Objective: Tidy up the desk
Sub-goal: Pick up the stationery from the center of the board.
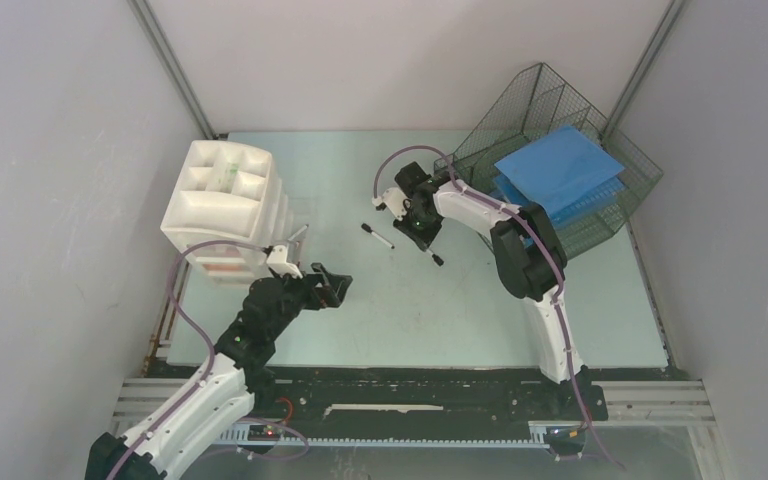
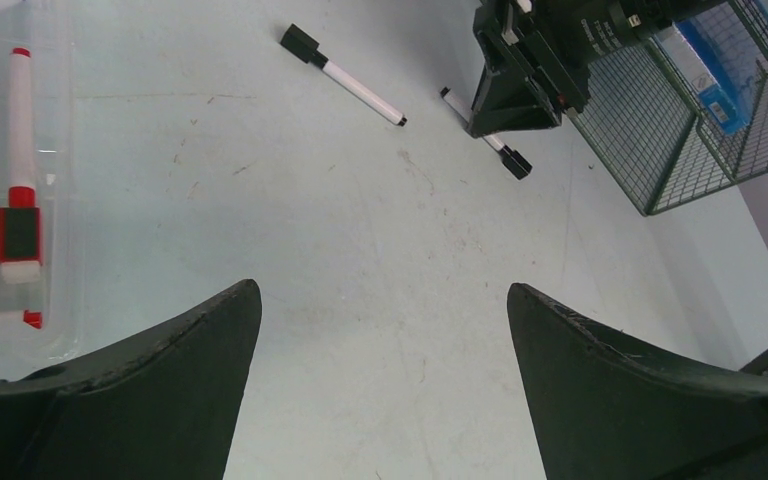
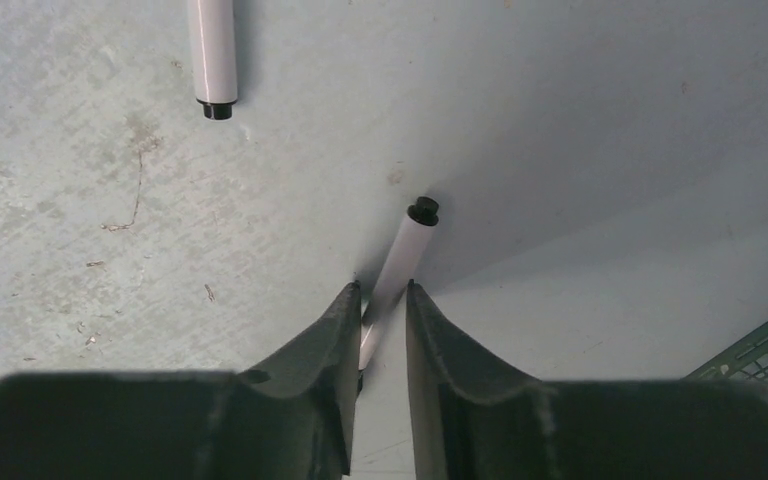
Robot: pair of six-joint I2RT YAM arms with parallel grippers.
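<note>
On the pale mint-green desk [image 1: 410, 310] lie two white markers with black caps. One marker [image 1: 378, 236] [image 2: 345, 77] [image 3: 210, 50] lies free near the middle. The other marker [image 3: 402, 250] [image 2: 508, 158] runs between the fingers of my right gripper [image 3: 384, 285] [image 1: 422, 232], which points down at the desk and has its jaws drawn in against the barrel. My left gripper [image 2: 382, 290] [image 1: 332, 285] hovers wide open over bare desk at the front left, holding nothing.
A white plastic drawer unit [image 1: 225, 200] stands at the left, with red markers [image 2: 20, 150] in its clear drawer. A dark wire-mesh tray [image 1: 560, 110] [image 2: 680, 130] holding blue folders [image 1: 560, 170] sits at the back right, close to the right arm.
</note>
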